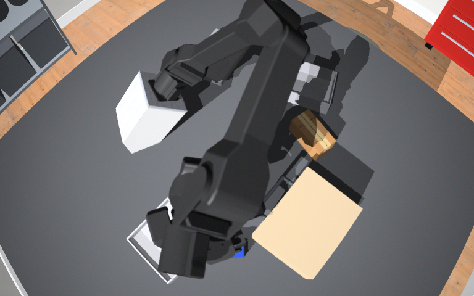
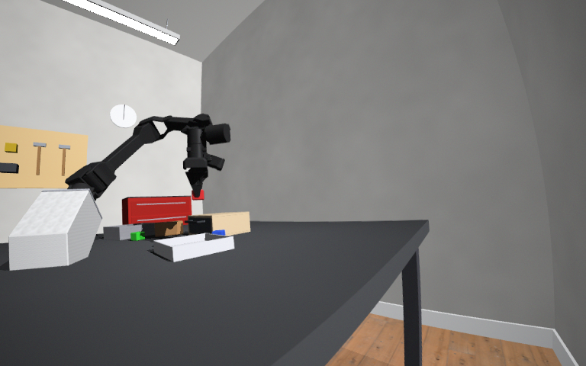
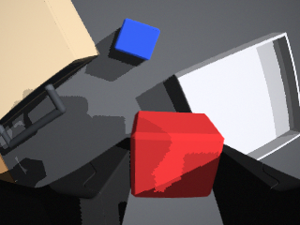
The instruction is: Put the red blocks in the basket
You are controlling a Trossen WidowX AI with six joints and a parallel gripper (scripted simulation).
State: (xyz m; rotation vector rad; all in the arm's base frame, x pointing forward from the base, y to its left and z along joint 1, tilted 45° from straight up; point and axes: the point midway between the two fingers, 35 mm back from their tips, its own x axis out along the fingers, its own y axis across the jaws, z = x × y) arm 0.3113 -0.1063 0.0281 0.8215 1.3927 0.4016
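One red block (image 3: 175, 153), clamped between the fingers of the gripper (image 2: 197, 193) and carried high above the table (image 2: 242, 293); height judged to give clearance over everything below.

One white basket (image 3: 240, 103), open-topped, upright on the table. In the wrist view it lies just beyond and to the right of the red block, its near rim almost under it. Judged the drop target; the block is not yet over the opening.

One blue block (image 3: 138, 39), loose on the table between the basket and the tan cabinet (image 3: 37, 32). Not wanted; it stands apart from the basket's rim, so a straight release should not disturb it.

One tan cabinet with a dark drawer and a bar handle (image 3: 34, 119); its contents are hidden.

One brown cardboard box and a grey tray (image 2: 118, 232) near the arm's base.

One green block (image 2: 137, 235), by the tray.

Room: open table lies beyond the basket; the cabinet side is crowded, so a short shift toward the basket is the safer line.
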